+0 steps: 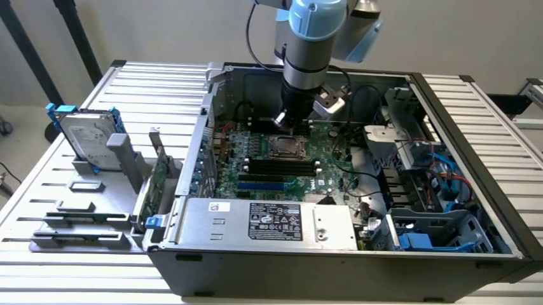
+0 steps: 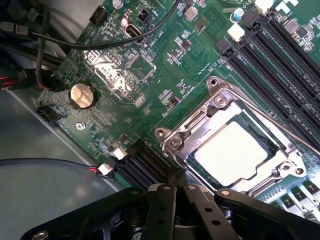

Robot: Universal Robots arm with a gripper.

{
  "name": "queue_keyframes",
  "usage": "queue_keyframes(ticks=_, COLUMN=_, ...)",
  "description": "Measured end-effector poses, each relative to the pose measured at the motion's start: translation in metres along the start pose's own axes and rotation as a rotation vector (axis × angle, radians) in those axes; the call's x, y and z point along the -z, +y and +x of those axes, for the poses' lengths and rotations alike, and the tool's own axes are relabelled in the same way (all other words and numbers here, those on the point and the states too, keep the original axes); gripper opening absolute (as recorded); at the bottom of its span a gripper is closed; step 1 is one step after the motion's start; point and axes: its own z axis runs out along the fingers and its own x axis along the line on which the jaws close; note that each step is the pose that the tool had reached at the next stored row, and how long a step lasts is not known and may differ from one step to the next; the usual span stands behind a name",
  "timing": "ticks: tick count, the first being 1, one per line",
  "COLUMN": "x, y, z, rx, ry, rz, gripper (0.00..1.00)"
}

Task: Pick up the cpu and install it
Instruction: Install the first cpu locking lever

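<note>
1. A slatted metal table [image 1: 51, 184] carries an open computer case [image 1: 339, 267] lying on its side; a plain pale wall stands behind it; the green motherboard [image 1: 254, 162] faces up inside the case, with a silver power supply [image 1: 254, 222] bearing a black label along the near edge.
2. On the exterior view's left, a grey holder [image 1: 93, 216] on the table keeps a silver hard drive [image 1: 85, 136] with blue rails standing upright; an expansion card [image 1: 155, 184] stands on edge just beside the case wall.
3. The cpu [image 2: 232, 152] is a small flat square with a dull, pale silver top; it lies flat inside the socket frame [image 2: 220, 100], whose shiny metal bracket surrounds it; black memory slots [image 2: 280, 55] run alongside the socket, and a round coin battery [image 2: 81, 95] sits well apart on the board.
4. The arm reaches down into the case from above; its gripper [image 2: 177, 192] hangs just above the board at the socket's edge, with its black fingers [image 2: 160, 210] drawn together and empty; the cpu sits in the socket just beside the fingertips, not touching them.
</note>
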Motion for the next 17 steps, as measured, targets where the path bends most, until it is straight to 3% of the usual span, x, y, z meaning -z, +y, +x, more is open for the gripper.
queue_keyframes(ticks=9, x=0.001, y=0.0034, z=0.0002, rx=0.014, ry=-0.007, rz=0.0033, gripper=0.11)
queue_keyframes(ticks=17, x=0.0006, y=0.0055, z=0.0018, rx=0.026, ry=-0.0074, rz=0.0099, gripper=0.11)
